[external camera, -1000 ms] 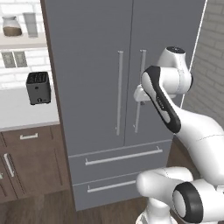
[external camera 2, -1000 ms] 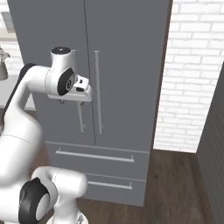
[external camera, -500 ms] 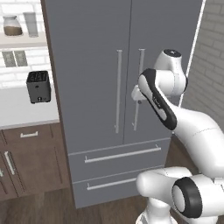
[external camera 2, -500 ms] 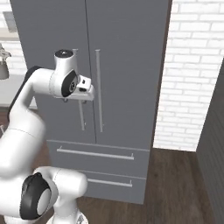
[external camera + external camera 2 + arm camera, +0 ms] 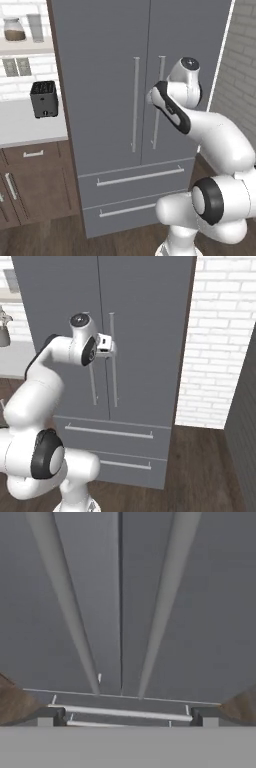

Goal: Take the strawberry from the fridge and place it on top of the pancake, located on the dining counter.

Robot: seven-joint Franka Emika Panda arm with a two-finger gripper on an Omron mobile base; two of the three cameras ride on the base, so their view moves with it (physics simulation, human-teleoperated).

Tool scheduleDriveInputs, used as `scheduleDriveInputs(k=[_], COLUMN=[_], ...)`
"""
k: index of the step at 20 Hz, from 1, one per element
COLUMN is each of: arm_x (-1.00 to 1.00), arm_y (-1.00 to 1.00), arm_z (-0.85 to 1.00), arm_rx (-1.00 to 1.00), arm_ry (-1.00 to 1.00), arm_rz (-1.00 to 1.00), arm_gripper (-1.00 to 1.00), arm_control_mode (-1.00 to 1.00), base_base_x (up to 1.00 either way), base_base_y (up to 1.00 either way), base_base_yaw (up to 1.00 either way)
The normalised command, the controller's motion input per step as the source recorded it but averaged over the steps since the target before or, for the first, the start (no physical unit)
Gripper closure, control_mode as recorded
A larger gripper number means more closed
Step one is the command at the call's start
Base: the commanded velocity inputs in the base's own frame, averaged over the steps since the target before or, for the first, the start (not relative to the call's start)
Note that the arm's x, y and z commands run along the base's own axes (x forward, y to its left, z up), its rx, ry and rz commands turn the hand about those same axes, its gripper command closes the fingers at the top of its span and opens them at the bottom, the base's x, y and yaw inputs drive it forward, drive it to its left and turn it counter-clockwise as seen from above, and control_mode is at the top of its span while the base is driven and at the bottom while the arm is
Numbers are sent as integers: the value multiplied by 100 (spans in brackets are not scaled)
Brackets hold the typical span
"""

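Note:
The grey two-door fridge point(image 5: 110, 50) point(image 5: 145, 306) point(image 5: 120, 587) stands with both doors closed, so the strawberry is hidden inside. My gripper point(image 5: 150, 96) point(image 5: 114, 346) point(image 5: 127, 716) hovers at mid-height just in front of the two long vertical handles, close to the right door's handle point(image 5: 157, 115) point(image 5: 114, 381). It is open, with nothing between the widely spread fingertips point(image 5: 52, 714). In the hand view both handles, the left one point(image 5: 70, 612) and the right one point(image 5: 162, 612), run down on either side of the door seam. The pancake and the dining counter are out of view.
Two drawers point(image 5: 135, 177) sit under the fridge doors. Left of the fridge, a black toaster point(image 5: 43, 98) stands on a white counter point(image 5: 25, 127) over brown cabinets point(image 5: 30, 180). To the right is a white brick wall point(image 5: 220, 346), and a dark panel point(image 5: 245, 431) stands at the far right.
The hand has moved a little up and closer to the fridge's door handles. The doors stay closed.

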Motion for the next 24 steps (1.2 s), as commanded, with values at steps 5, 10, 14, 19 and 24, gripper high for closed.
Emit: scheduleDriveInputs(k=[5,10,14,19,24], arm_x=[78,36,59,40,35], arm_y=[-43,-15,-9,1,6], arm_z=[4,0,0,-2,-6], arm_rx=[0,2,2,0,0], arm_ry=[-9,-9,-2,-7,-11], arm_rz=[-2,0,0,0,0], arm_gripper=[-100,-100,-100,-100,-100], arm_control_mode=[-100,-100,-100,-100,-100], base_base_x=[0,0,0,0,0], base_base_y=[0,0,0,0,0], base_base_yaw=[0,0,0,0,0])
